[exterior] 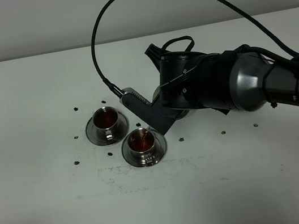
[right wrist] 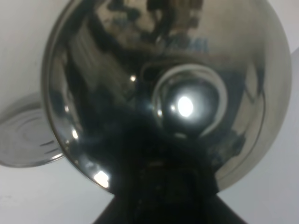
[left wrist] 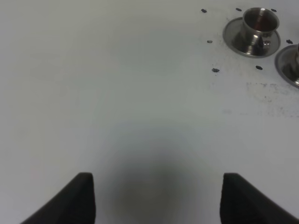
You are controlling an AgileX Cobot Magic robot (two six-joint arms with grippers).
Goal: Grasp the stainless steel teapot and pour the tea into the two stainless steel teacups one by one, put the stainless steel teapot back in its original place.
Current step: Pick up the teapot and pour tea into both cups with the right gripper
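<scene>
The stainless steel teapot point(right wrist: 163, 70) fills the right wrist view, seen from above with its lid knob point(right wrist: 187, 105) in the middle. My right gripper point(right wrist: 159, 196) is shut on it from behind. In the high view the right gripper point(exterior: 157, 108) and arm hide the pot, just right of the cups. Two steel teacups, far point(exterior: 105, 119) and near point(exterior: 143, 140), stand on saucers and hold dark red tea. The near cup's saucer point(right wrist: 23, 135) lies beside and below the pot. My left gripper point(left wrist: 159, 200) is open and empty over bare table; the far cup point(left wrist: 259, 21) shows beyond it.
The white table point(exterior: 69, 217) carries small black marks point(exterior: 74, 109) around the cups and faint smudges point(exterior: 142, 173) in front of them. A black cable point(exterior: 119, 2) arcs above the right arm. The near cup's saucer point(left wrist: 289, 60) is cut off at the left wrist view's edge.
</scene>
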